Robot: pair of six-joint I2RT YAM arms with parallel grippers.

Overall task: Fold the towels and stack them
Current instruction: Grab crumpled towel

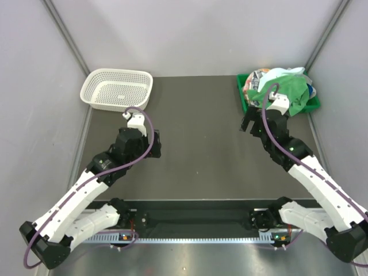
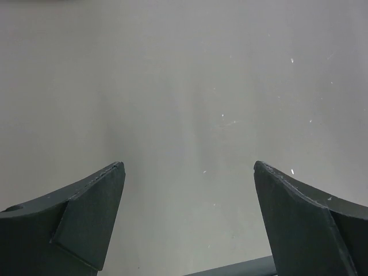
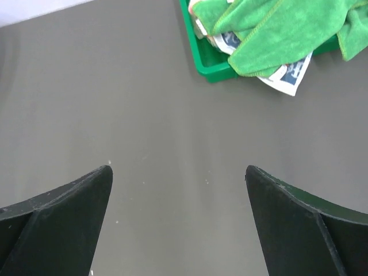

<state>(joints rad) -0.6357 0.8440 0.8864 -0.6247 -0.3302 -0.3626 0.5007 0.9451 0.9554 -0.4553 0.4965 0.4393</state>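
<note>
The left arm (image 1: 75, 201) and the right arm (image 1: 322, 184) have long white shells, connected by black joints. A thin purple cable (image 1: 150, 129) runs along each arm and makes a loop near the wrist. The left hand (image 1: 156, 144) and the right hand (image 1: 248, 122) are black. Their fingers (image 3: 63, 218) are dark wedge-shaped plates with flat inner faces. The bases (image 1: 123, 210) are black too.

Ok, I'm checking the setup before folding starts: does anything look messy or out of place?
Only the towels: they sit heaped and crumpled in the green tray at the far right, and a bright green towel and a blue-patterned one hang over its rim. Nothing looks damaged.
</note>
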